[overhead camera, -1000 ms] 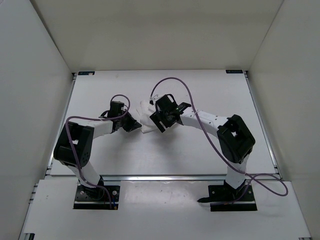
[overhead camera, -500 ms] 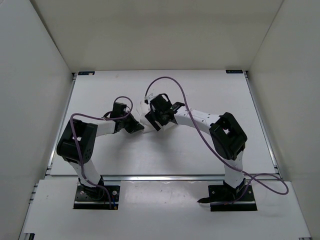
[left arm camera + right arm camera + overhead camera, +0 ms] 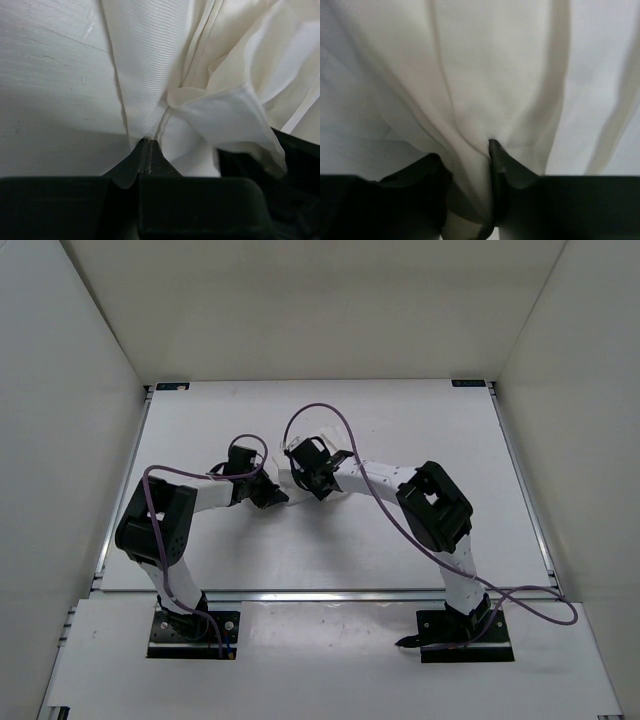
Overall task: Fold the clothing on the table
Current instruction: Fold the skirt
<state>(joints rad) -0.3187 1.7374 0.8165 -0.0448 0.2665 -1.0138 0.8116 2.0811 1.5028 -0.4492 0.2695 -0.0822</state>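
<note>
The clothing (image 3: 287, 480) is a small bunched white piece on the table (image 3: 400, 420), mostly hidden between the two grippers. My left gripper (image 3: 274, 495) lies low at its left side. In the left wrist view the jaws (image 3: 146, 141) are shut, pinching an edge of the ribbed fabric (image 3: 145, 65). My right gripper (image 3: 303, 476) sits on the cloth's right side, close to the left one. In the right wrist view its jaws (image 3: 465, 152) stand partway apart, and a loose fold of the cloth (image 3: 485, 75) fills the gap between them.
Purple cables (image 3: 330, 410) loop over both arms above the table. White walls enclose the table on three sides, and a thin metal frame (image 3: 520, 490) runs along its edges. Both arm bases stand at the near edge.
My right gripper has moved left towards the left gripper, and its jaws have narrowed around a fold. The visible cloth is still a small bunch. The left gripper stays shut.
</note>
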